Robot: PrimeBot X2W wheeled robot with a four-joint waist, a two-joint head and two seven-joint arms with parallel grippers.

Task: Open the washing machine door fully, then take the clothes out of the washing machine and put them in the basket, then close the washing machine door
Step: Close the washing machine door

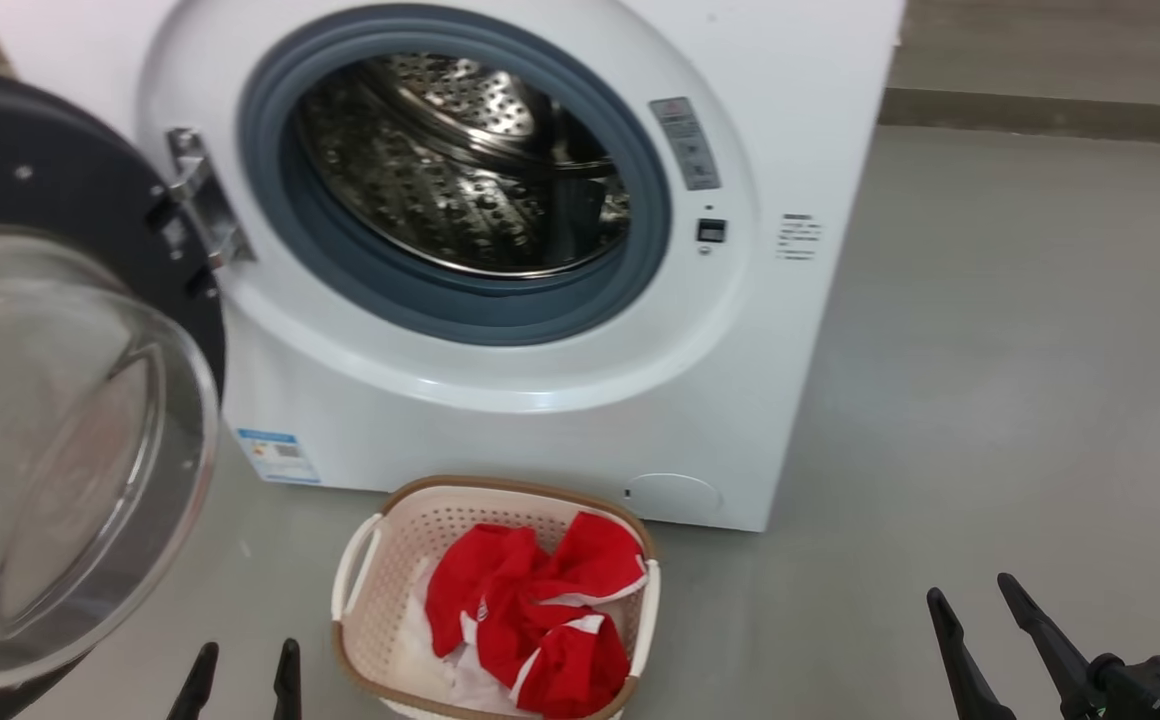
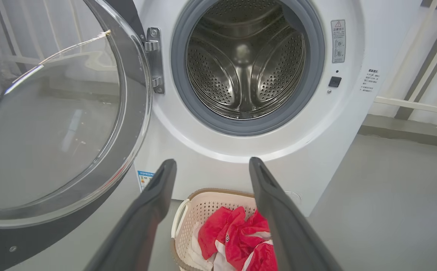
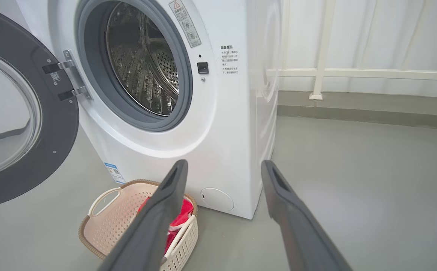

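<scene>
While hanging wide open on its hinge (image 1: 202,205) at the left side of the washing machine (image 1: 540,440), touched by nothing: the washing machine door (image 1: 70,400). Black rim all round, big clear glass bowl bulging out. In the middle of the washing machine's front, a shiny steel drum (image 1: 460,170) full of little holes, with a grey rubber ring (image 1: 460,305) around it. Low on the washing machine's front, a blue label (image 1: 278,456) at the left corner and a small round flap (image 1: 673,497) toward the right. On the grey floor (image 1: 990,350) right in front of the washing machine, just left of the flap, the cream basket (image 1: 385,590) with the brown rim. Inside it, the clothes (image 1: 540,610): bright red with white trim on top, plain white cloth underneath at the left. Left gripper (image 1: 249,650) low down in front of the washing machine, under the door side, fingers wide apart, holding nothing. Right gripper (image 1: 970,588) low down too, out past the washing machine's right edge, fingers also wide apart and holding nothing.
</scene>
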